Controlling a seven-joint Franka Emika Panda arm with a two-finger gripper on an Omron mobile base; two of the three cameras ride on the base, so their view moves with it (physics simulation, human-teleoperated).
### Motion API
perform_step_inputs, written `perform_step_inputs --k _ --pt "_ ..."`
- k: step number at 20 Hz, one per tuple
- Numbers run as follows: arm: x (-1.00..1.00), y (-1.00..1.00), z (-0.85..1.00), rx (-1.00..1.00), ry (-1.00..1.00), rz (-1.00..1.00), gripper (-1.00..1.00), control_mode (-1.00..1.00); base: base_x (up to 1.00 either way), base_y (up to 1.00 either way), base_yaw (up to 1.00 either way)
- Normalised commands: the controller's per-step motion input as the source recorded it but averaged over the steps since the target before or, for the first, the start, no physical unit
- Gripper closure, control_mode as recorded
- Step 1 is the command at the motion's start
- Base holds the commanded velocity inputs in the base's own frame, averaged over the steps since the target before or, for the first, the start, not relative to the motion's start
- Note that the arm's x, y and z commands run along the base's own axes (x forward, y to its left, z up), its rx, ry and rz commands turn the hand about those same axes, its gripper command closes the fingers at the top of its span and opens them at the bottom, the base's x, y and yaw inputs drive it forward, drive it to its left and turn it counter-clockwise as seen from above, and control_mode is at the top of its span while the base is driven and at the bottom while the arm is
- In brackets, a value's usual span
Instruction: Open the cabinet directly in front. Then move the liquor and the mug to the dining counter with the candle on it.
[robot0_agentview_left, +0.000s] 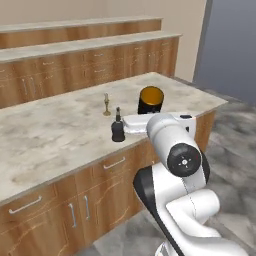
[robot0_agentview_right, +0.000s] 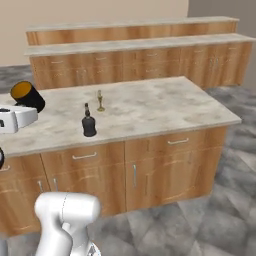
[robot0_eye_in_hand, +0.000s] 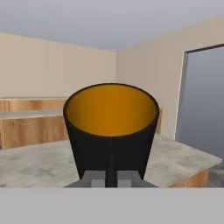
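While the pincer (robot0_eye_in_hand: 111, 175) is pinching the mug (robot0_agentview_left: 150, 100) by its handle, tilted above the dining counter (robot0_agentview_left: 60, 130), it should level the mug and lower it onto bare marble, clear of the liquor (robot0_agentview_left: 118, 127) and candle (robot0_agentview_left: 106, 105) just beside it.

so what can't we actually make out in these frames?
- Mug base versus dining counter: left base view, arm covers it; touching or not, cannot tell.
- Candle: too small for detail; liquor label likewise.
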Motion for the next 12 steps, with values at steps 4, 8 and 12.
perform_step_inputs --k 4,8,12 --pt "0.0 0.0 0.0 0.0 0.0 0.0 1.0 1.0 0.69 -1.0 0.31" --pt "0.0 0.0 0.0 0.0 0.0 0.0 1.0 1.0 0.72 -1.0 0.32" --pt "0.0 0.0 0.0 0.0 0.0 0.0 1.0 1.0 0.73 -1.0 0.33"
